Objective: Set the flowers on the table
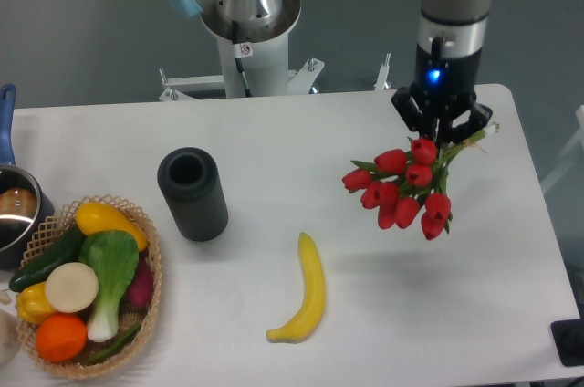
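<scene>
Red tulips (407, 188), bunched with green stems, hang from the gripper (443, 130), whose fingers are clamped on the stems (blooms pointing down and left). The bunch is above the right part of the white counter (274, 141). A banana (304, 291) lies left of it, with a dark cylindrical vase (192, 193) upright farther left.

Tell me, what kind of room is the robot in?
Probably a robot lab or test room, not a real kitchen. The robot arm's base is bolted at a plain white table, and a basket of toy-like vegetables and red tulips look like practice props.
</scene>
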You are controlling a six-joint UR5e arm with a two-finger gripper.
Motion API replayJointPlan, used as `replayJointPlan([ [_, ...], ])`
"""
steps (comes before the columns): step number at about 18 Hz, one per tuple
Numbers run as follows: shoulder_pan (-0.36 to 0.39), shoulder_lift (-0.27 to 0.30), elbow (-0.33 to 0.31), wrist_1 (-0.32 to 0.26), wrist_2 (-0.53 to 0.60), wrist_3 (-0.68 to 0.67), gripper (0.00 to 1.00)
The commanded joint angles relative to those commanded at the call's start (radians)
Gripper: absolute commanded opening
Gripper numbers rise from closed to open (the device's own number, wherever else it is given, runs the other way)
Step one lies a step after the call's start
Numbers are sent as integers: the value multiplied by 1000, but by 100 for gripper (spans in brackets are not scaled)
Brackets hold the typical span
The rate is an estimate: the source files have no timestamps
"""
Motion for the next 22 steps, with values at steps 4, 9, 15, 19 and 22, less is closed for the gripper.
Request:
replayJointPlan([
  [4, -20, -34, 3, 3, 55, -6, 0],
  [9, -46, -96, 2, 3, 68, -21, 0],
  [15, -104, -212, -24, 80, 98, -45, 0],
  [19, -106, -215, -63, 86, 111, -43, 44],
  [22, -98, -207, -74, 90, 111, -41, 100],
])
